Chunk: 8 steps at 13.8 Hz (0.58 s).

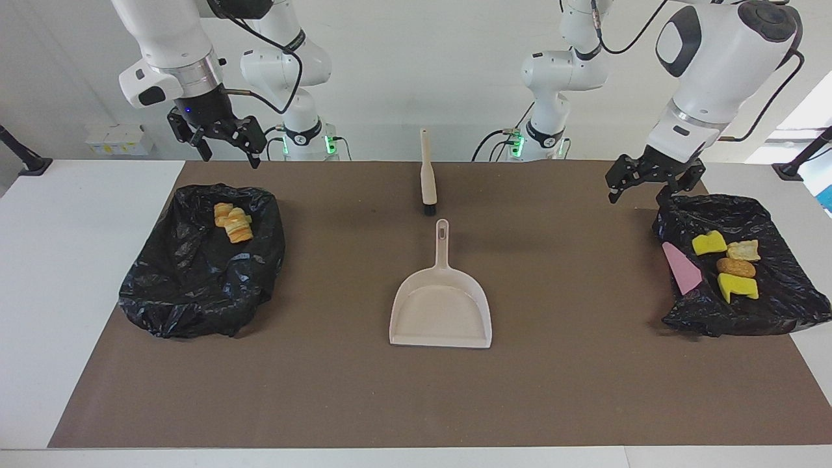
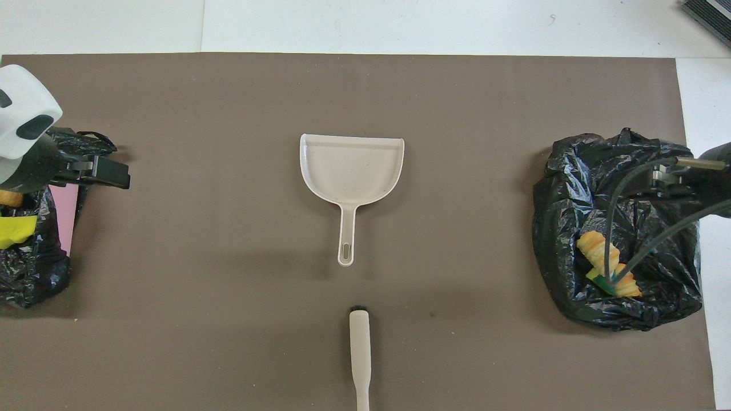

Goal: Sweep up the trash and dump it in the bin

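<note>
The trash lies in two black bags: four chunks [image 1: 727, 263] sit beside a flat pink piece [image 1: 681, 267] in the bag [image 1: 780, 305] at the left arm's end of the tabletop [image 1: 585, 390], and a few more [image 1: 232, 222] in the bag [image 1: 195, 292] at the right arm's end. The spongy bits look light and soft — easily squashed or scattered. The stiff dustpan [image 1: 442, 305] and brush [image 1: 427, 175] are best gripped by their handles. The left tool [image 1: 645, 182] hovers released over the mat beside its bag; the right tool [image 1: 218, 140] hangs released and empty.

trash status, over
Left end effector open, empty, over mat by bag. Right end effector open, waiting. Trash in bags. Dustpan empty. Nothing blocking.
</note>
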### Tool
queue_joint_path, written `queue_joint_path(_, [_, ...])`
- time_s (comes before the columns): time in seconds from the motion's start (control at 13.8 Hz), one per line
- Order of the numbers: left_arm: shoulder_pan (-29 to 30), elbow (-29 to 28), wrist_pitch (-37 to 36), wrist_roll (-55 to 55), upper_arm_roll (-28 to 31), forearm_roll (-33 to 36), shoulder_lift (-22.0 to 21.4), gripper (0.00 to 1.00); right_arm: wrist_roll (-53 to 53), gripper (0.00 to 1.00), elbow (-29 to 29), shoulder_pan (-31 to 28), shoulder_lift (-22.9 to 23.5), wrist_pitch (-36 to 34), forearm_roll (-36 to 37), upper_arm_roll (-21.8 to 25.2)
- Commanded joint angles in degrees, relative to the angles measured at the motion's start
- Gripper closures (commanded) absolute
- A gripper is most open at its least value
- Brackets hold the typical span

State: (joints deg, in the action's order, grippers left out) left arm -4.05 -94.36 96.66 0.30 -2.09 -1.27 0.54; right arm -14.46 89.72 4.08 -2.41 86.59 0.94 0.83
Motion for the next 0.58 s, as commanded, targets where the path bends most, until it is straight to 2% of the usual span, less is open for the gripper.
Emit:
queue_joint_path(0.0, [0.8,1.63,-2.43,1.38,-0.63,1.0,0.43,0.0,0.83,0.0,-0.6,-0.56,0.39,-0.37,-0.15,0.05])
queue_joint_path(0.51, [0.97,9.81,-10.17,1.46,-0.72,0.74,4.38,0.0,0.83,0.0,-0.6,-0.56,0.39,-0.37,-0.15,0.05])
